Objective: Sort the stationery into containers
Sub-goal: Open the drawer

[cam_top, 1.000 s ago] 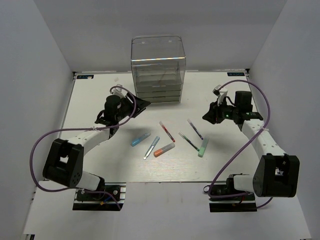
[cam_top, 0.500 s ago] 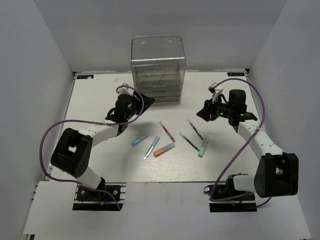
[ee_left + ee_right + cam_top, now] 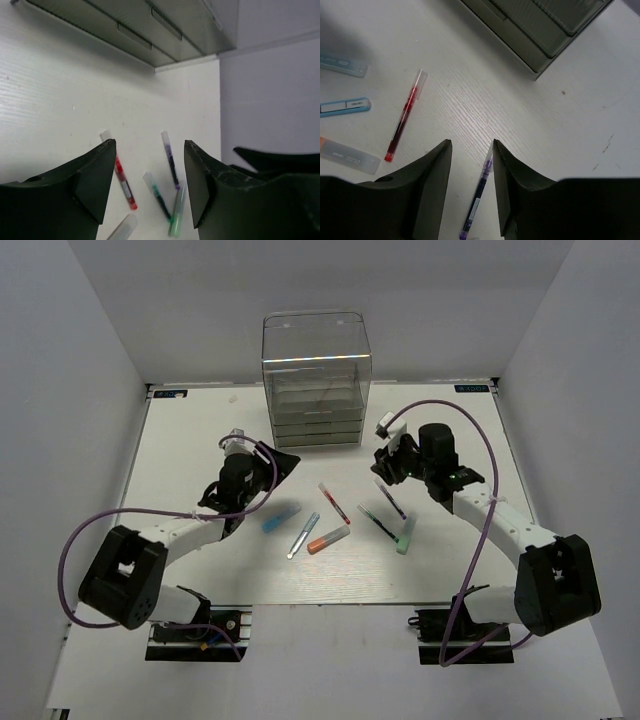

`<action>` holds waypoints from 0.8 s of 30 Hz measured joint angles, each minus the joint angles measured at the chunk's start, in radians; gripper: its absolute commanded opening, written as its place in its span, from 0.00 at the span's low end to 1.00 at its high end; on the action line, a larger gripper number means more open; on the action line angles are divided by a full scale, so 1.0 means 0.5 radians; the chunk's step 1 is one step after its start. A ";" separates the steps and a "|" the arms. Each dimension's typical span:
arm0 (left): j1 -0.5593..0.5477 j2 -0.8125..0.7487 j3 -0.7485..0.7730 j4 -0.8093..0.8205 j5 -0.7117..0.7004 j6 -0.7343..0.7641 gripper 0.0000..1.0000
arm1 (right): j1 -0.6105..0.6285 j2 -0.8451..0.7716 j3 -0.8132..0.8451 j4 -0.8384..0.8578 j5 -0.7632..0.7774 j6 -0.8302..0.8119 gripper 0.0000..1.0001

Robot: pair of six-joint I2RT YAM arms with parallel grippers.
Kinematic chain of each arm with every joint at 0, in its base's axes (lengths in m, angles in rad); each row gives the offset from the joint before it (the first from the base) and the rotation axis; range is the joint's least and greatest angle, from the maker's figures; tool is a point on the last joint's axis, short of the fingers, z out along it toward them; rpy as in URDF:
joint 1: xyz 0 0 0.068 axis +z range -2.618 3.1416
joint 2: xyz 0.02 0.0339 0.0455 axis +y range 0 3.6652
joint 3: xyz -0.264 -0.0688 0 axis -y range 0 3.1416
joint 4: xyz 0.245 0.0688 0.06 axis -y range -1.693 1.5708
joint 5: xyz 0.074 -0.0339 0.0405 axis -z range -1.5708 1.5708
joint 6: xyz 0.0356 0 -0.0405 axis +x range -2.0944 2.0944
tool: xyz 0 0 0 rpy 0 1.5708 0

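The stationery lies loose mid-table: a blue marker [image 3: 281, 518], a silvery-blue pen [image 3: 303, 535], an orange marker [image 3: 328, 539], a red pen [image 3: 333, 502], a purple pen [image 3: 389, 497], a green pen [image 3: 377, 522] and a mint marker [image 3: 406, 534]. The clear drawer unit [image 3: 315, 380] stands at the back. My left gripper [image 3: 277, 464] is open and empty, left of the pens; in its wrist view the gripper [image 3: 150, 145] frames the red pen [image 3: 122, 182] and purple pen [image 3: 170, 157]. My right gripper [image 3: 471, 144] is open above the purple pen [image 3: 480, 192], which lies on the table well below its fingers.
White walls close in the table on the left, back and right. The drawer unit's closed grey trays [image 3: 540, 25] face the arms. Purple cables loop from both arms. The two grippers are about a hand's width apart in front of the drawers.
My right gripper has swung left, from the right side of the table to above the purple pen. My left gripper has drawn back slightly from the drawers and its jaws have widened.
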 measured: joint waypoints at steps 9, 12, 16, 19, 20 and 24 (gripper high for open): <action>-0.001 0.507 0.280 0.509 -0.187 -0.140 0.61 | 0.029 -0.140 -0.300 0.055 0.180 -0.031 0.38; -0.001 0.647 0.420 0.639 -0.219 -0.145 0.60 | 0.029 -0.216 -0.374 0.055 0.202 -0.033 0.38; -0.005 0.797 0.493 0.761 -0.277 -0.173 0.53 | 0.029 -0.274 -0.417 0.076 0.233 -0.034 0.38; -0.012 0.906 0.511 0.837 -0.292 -0.192 0.51 | 0.029 -0.300 -0.440 0.084 0.245 -0.035 0.38; -0.014 0.940 0.519 0.859 -0.294 -0.198 0.51 | 0.029 -0.306 -0.449 0.094 0.250 -0.036 0.38; -0.018 1.040 0.581 0.929 -0.303 -0.215 0.51 | 0.029 -0.311 -0.469 0.117 0.259 -0.037 0.38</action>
